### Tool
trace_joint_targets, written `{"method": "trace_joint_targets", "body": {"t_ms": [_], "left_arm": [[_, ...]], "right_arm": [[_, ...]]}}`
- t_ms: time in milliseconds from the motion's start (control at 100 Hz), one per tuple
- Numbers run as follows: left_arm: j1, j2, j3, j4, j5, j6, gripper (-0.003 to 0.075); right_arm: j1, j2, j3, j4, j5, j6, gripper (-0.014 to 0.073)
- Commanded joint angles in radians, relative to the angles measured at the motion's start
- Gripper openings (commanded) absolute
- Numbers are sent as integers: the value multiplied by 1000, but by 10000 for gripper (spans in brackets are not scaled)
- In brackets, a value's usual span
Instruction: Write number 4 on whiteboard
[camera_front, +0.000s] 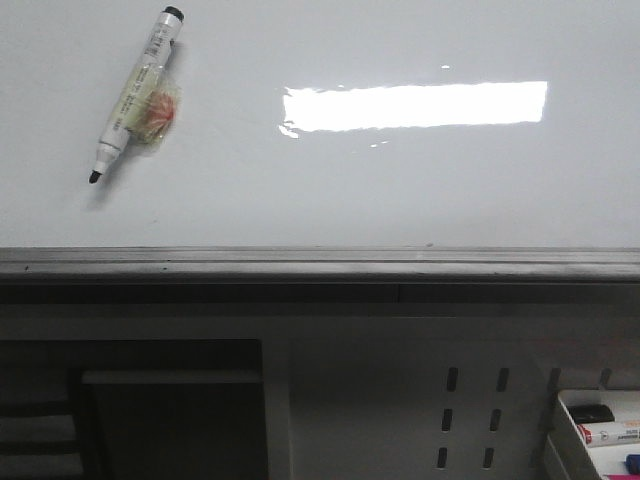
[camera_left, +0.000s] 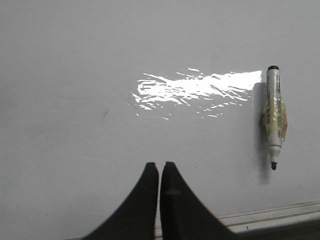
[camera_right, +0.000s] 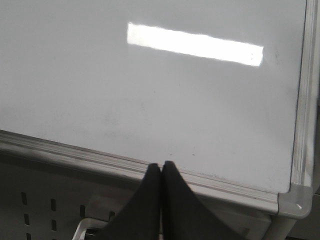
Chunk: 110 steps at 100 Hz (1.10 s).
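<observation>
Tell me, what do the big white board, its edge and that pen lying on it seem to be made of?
The whiteboard looks like a glossy coated panel: it mirrors a sharp bright bar of light. Its edge rail seems to be brushed grey metal, dull and streaked, though painted plastic is possible. The marker appears to be plastic, with a printed pale barrel and dark tip, and crinkly clear tape or film wrapped around its middle.

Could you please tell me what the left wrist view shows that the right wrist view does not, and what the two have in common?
Only the left wrist view shows the marker, uncapped, lying on the board untouched. Only the right wrist view shows the board's corner piece and the perforated panel below the rail. Both show the whiteboard, its bright light reflection, a grey edge rail, and that arm's own jaws closed and empty: left gripper, right gripper. No drawn 4 appears in either.
</observation>
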Motion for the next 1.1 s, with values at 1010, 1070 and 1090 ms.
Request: {"method": "trace_joint_targets", "body": {"t_ms": [1010,1070,1090], "left_arm": [[-6,-28,27,-10,-73,-8,-20],[-6,-28,27,-13,-73,-8,-20],[-6,-28,27,-21,-73,-8,-20]], "right_arm": [[-8,-22,22,-7,-76,0,-66],[-8,-22,22,4,-76,0,-66],[-8,-22,22,15,-76,0,-66]]}}
